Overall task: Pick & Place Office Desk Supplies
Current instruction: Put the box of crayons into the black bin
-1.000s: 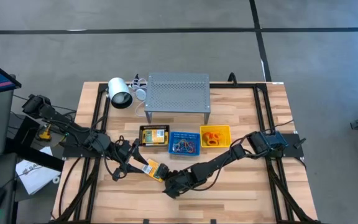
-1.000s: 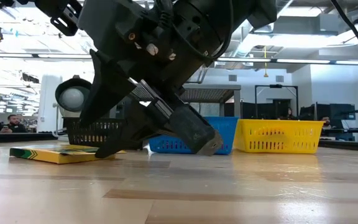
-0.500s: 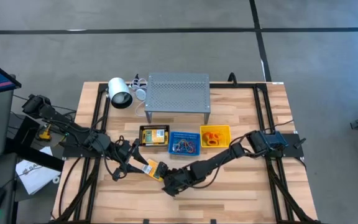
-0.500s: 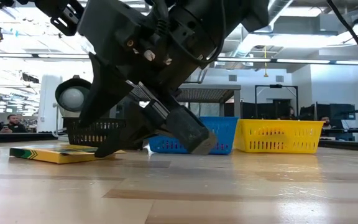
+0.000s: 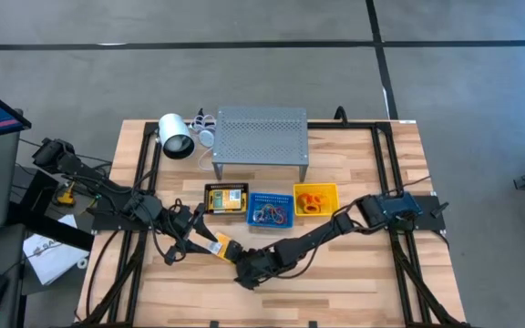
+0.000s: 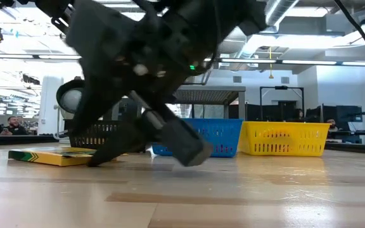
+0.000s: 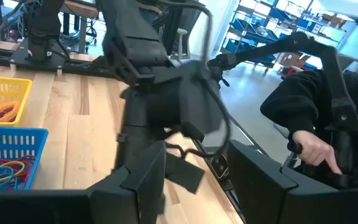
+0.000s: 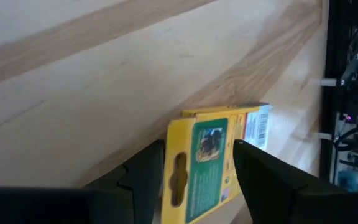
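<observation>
Right jaws: the right gripper [image 8: 197, 148] stands open and holds nothing. It has come lower and closer to the left arm over the last second.
Between the right jaws: the near end of the yellow-and-green crayon pack [image 8: 215, 158] lies flat on the table [image 5: 354, 282]. A finger passes on each side, and neither seems to press on it yet.
Meaning: the approach looks finished, and closing on the pack is probably the next move; nothing has been picked up.
Left jaws: the left gripper [image 7: 194, 155] is open and empty, waiting just past the pack's far end and facing the right arm.
Beyond both jaws: the black basket [image 5: 225, 199], blue basket [image 5: 270, 210] and yellow basket [image 5: 315, 199] stand in a row, with band loops in the latter two.
Farthest: the grey perforated shelf [image 5: 261, 137].
</observation>
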You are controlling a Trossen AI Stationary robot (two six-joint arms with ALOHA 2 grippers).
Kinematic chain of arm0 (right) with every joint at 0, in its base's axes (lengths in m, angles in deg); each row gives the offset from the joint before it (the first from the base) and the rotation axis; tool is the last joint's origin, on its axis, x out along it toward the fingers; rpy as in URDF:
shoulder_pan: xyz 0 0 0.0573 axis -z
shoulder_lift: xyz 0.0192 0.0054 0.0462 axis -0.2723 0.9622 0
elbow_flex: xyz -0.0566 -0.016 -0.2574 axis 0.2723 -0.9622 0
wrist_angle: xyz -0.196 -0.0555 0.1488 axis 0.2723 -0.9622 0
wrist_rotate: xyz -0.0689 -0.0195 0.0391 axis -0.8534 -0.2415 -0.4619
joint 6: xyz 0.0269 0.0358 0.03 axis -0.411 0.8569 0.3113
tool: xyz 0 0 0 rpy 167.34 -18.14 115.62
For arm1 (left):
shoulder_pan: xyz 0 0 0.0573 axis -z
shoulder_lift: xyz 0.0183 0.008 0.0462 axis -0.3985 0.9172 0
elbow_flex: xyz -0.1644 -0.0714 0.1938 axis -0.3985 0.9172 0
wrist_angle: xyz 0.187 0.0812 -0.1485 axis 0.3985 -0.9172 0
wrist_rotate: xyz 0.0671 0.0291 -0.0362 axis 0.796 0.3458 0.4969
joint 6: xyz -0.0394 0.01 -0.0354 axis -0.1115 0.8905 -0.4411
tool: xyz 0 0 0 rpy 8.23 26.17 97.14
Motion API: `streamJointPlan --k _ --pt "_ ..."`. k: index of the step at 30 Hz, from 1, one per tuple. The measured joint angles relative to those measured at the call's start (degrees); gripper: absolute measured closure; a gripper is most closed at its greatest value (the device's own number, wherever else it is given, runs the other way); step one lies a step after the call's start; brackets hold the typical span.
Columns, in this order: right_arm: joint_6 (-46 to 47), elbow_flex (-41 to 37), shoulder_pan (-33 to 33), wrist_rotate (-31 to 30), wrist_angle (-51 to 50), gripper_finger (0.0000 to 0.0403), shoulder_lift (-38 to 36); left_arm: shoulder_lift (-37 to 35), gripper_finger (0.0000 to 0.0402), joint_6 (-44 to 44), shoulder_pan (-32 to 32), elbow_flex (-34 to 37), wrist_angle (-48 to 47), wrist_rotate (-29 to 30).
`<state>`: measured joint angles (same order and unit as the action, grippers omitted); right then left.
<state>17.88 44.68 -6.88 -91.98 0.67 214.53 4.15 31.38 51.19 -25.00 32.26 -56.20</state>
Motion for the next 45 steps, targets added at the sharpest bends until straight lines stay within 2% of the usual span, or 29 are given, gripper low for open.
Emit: streamJointPlan --k 5,12,15,22,26,45 --pt "0.4 7.9 -0.8 -6.0 -5.6 0.0212 5.3 0.0 0.0234 -0.1 0.0 0.0 0.0 0.0" --pt "6.2 9.6 0.5 -1.8 -7.1 0.0218 3.7 0.0 0.0234 -0.2 0.0 0.0 0.0 -0.2" --pt "6.7 9.6 0.6 -1.5 -7.3 0.024 3.7 0.0 0.0234 -0.2 0.0 0.0 0.0 -0.2" --pt "7.7 9.5 0.6 -0.6 -8.0 0.0321 3.7 0.0 0.0234 -0.2 0.0 0.0 0.0 -0.2" --pt "7.7 9.5 0.4 -0.9 -8.1 0.0347 3.7 0.0 0.0234 -0.2 0.0 0.0 0.0 -0.3" --pt "9.4 9.5 -0.3 -5.9 -8.3 0.0354 3.8 0.0 0.0234 -0.2 0.0 0.0 0.0 -0.3"
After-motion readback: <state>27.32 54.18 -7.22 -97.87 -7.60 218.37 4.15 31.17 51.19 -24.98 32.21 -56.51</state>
